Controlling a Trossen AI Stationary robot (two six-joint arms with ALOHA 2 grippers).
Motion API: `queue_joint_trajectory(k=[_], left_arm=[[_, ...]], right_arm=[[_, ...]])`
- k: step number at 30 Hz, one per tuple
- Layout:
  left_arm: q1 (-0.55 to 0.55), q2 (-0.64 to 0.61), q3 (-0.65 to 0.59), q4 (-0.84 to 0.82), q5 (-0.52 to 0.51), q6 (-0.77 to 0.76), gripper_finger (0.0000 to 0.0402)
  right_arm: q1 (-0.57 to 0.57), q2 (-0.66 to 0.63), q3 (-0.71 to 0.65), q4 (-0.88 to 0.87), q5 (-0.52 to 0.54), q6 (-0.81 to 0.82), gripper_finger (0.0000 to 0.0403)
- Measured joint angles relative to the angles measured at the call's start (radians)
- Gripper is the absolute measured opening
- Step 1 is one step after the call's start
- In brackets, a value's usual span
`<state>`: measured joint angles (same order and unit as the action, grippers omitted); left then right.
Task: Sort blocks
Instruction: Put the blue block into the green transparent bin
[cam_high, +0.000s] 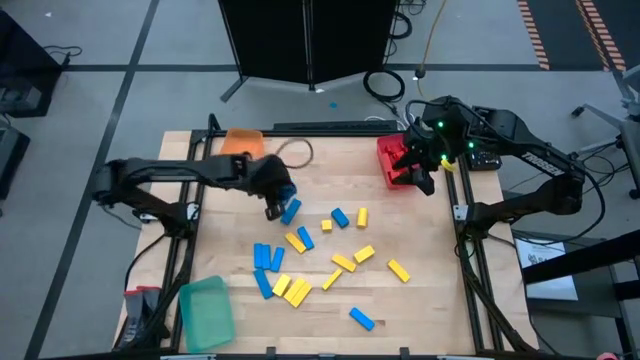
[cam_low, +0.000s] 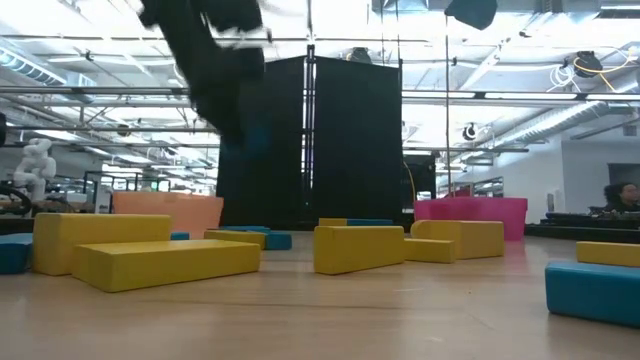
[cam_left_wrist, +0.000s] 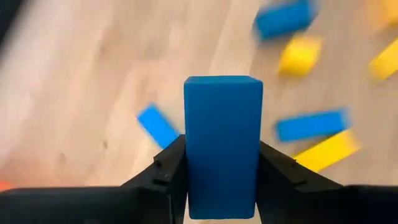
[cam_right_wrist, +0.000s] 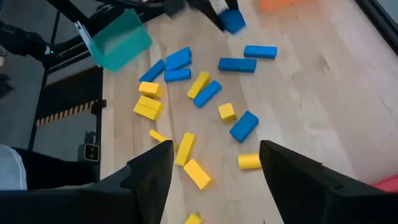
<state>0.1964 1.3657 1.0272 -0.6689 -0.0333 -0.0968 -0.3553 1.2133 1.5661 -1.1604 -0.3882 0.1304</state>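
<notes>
The left gripper (cam_high: 283, 203) hangs over the bench (cam_high: 240, 290) near its back left part, its fingers (cam_left_wrist: 166, 171) pinching a blue block (cam_left_wrist: 222, 144) by its two long sides. In the left wrist view the block stands up between the fingers with the wood and other blocks blurred below it, so it is off the bench. In the high view it shows as a blue piece at the gripper's tip, just beside another blue block (cam_high: 291, 211) lying on the wood.

The right gripper (cam_high: 420, 172) waits over the red tray (cam_high: 388, 158) at the bench's back right corner, its fingers (cam_right_wrist: 152, 171) spread with nothing between them.

The rest of the blocks, blue and yellow, lie scattered across the middle and front of the bench: a yellow cluster (cam_high: 292, 290) front left with blue ones (cam_high: 262, 256) beside it, a lone yellow block (cam_high: 398, 270) to the right, and a lone blue one (cam_high: 361, 319) nearest the front edge. An orange tray (cam_high: 240, 141) sits at the back left, and a green tray (cam_high: 207, 312) lies at the front left corner.
</notes>
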Motion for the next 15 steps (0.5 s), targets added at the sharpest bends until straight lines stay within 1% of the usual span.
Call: queue_joint_trajectory(k=[2, 5, 9, 12, 15], left_arm=[[-0.029, -0.078, 0.033, -0.011, 0.0, -0.035, 0.0134], [-0.098, -0.188, 0.07, -0.083, 0.0, -0.138, 0.0134], [-0.256, -0.288, 0.099, -0.216, -0.032, -0.345, 0.0134], [-0.408, -0.307, 0.099, -0.303, -0.074, -0.525, 0.0134], [-0.556, -0.277, 0.098, -0.367, -0.08, -0.681, 0.0134]], right_arm=[[0.0, 0.0, 0.0, -0.002, 0.0, -0.011, 0.0235], [0.0, 0.0, 0.0, -0.016, -0.001, -0.012, 0.0235], [0.0, 0.0, 0.0, -0.035, -0.001, -0.012, 0.0235], [0.0, 0.0, 0.0, -0.034, -0.002, -0.019, 0.0235], [0.0, 0.0, 0.0, -0.034, -0.002, -0.03, 0.0235]])
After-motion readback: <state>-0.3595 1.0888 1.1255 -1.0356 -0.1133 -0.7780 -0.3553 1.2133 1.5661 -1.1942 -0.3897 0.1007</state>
